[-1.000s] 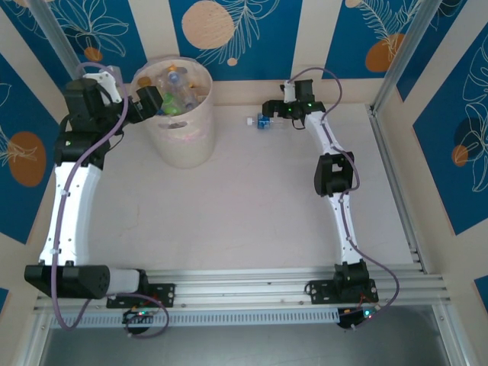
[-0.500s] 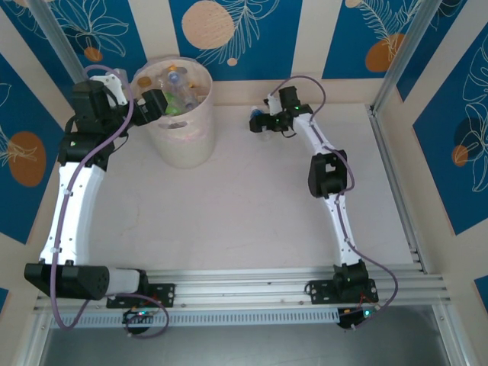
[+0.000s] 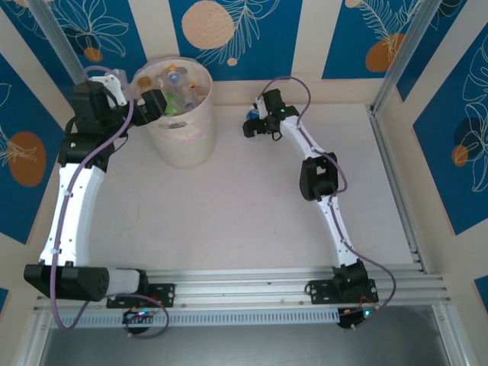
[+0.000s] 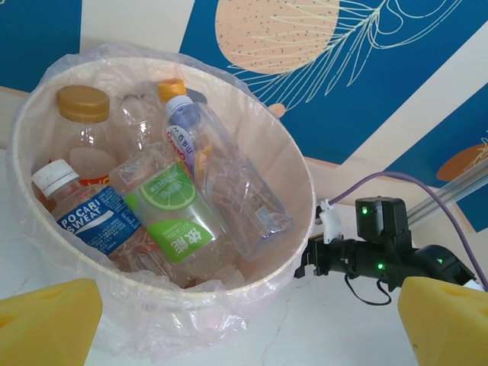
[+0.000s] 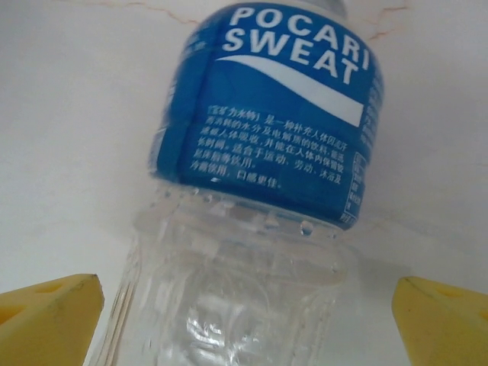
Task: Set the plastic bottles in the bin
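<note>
– The plastic bottles (image 4: 171, 217): where are they found, and what can be read on them?
– Most are heaped inside the bin (image 4: 284, 164), a pale tub lined with thin film, set at the far left of the table (image 3: 229, 213). On a blue label there, "POCARI SWEAT" is printed in white, under a white cap. A green label beside it is marked with a lime slice and Chinese characters. A red-and-white label is seen on a third, its writing too small to be read.
– Is any left outside?
– One bottle (image 5: 259, 175) is laid on the table at the far side, right of the bin and apart from it. "POCARI SWEAT" is read on its blue label in white capitals, with small Chinese print below.
– How are the grippers set?
– The right gripper (image 5: 244, 313) is spread wide, its yellow pads (image 5: 46, 309) placed either side of that bottle; contact cannot be confirmed. The left gripper (image 4: 244, 324) is likewise spread wide, held by the bin's left rim, with nothing gripped.
</note>
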